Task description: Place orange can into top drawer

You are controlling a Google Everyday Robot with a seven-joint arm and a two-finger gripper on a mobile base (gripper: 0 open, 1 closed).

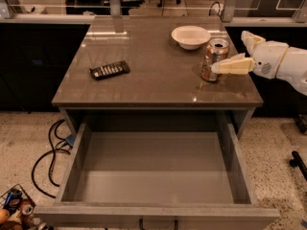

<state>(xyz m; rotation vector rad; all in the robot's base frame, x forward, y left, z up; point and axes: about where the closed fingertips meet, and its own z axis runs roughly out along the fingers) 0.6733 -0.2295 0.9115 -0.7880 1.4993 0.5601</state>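
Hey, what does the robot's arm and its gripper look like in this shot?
The gripper, at the right edge of the table beside the orange can, has two cream, tapered fingers on a rounded white body. The arm behind it is smooth white with a thin tan ring at the joint. No cables show.

No text can be read anywhere: the pale markings on the orange can (212, 55) are illegible (the gripper (230, 51), fingers spread, sits at its right side)
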